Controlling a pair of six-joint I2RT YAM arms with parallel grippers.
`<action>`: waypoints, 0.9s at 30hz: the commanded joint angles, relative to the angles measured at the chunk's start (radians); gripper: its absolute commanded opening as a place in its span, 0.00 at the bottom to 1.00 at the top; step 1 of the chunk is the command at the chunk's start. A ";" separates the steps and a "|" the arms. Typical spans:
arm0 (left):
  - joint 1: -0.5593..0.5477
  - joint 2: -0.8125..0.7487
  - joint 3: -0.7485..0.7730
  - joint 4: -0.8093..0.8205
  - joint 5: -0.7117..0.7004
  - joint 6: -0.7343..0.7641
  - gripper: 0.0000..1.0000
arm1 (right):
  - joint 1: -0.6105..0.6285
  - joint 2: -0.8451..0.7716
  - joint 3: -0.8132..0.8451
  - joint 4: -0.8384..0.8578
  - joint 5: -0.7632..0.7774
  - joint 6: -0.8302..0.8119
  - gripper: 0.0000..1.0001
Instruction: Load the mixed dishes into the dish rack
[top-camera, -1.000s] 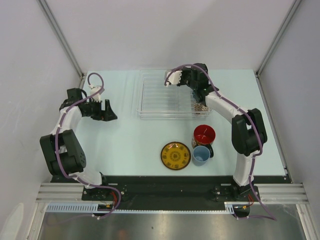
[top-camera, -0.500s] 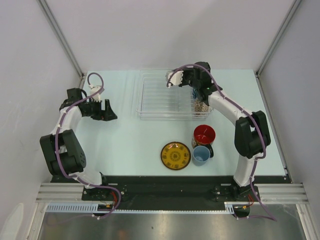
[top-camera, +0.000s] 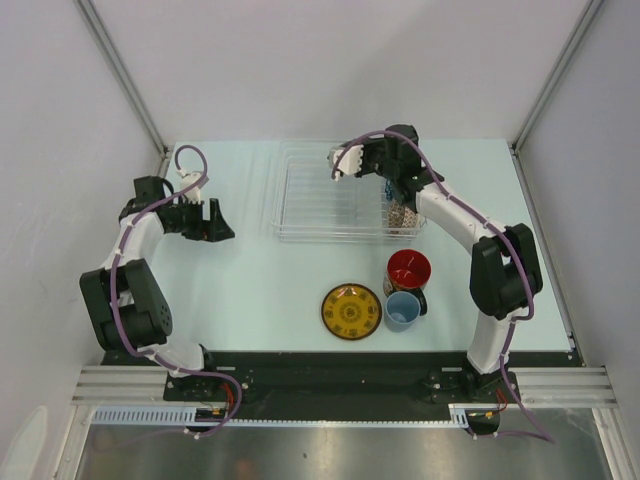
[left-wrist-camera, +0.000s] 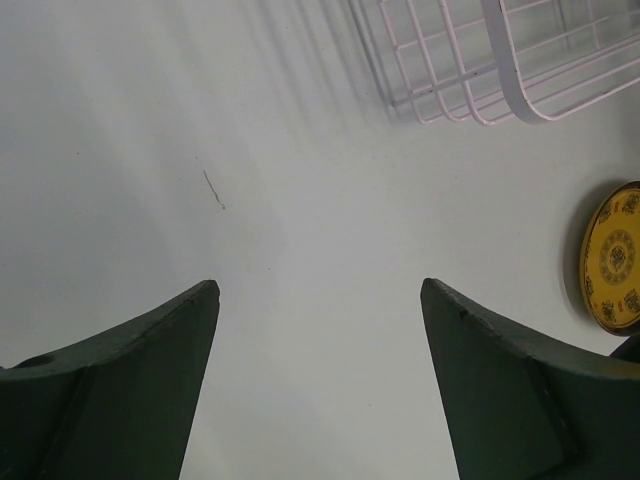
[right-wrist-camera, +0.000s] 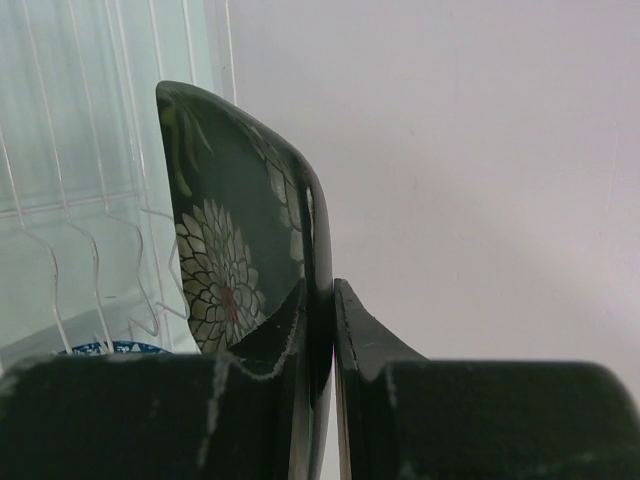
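Top view, nearest the arm bases: the yellow plate (top-camera: 351, 311) lies flat on the table (top-camera: 250, 280); the blue cup (top-camera: 402, 312) stands just beside it on the right, and the red cup (top-camera: 408, 268) is close behind the blue one; all three are outside the rack (top-camera: 310, 195), which lies farther back at mid-table. Well left of the rack, the left gripper (top-camera: 218, 222) hovers over bare table; its fingers (left-wrist-camera: 150, 350) are spread wide with nothing between them, and its wrist view shows the rack's corner and the yellow plate's edge ahead. The right arm (top-camera: 455, 215) stretches over the rack's right part; the right gripper (right-wrist-camera: 320, 300) is pinched tight on the rim of the black plate (right-wrist-camera: 235, 230), which is held on edge above the rack's wires; a sliver of the blue bowl (right-wrist-camera: 115, 348) shows below it. At the rack's right end sits a patterned bowl (top-camera: 403, 216), partly hidden by the arm.
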 joint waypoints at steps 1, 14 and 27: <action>0.007 0.007 0.015 0.022 0.026 0.000 0.87 | -0.012 0.024 -0.027 0.042 -0.032 0.086 0.00; 0.007 0.018 0.026 0.022 0.020 -0.006 0.87 | -0.069 0.041 -0.041 0.096 0.019 0.051 0.00; 0.007 0.025 0.023 0.031 0.020 -0.012 0.87 | -0.019 0.129 -0.043 0.104 0.016 0.028 0.00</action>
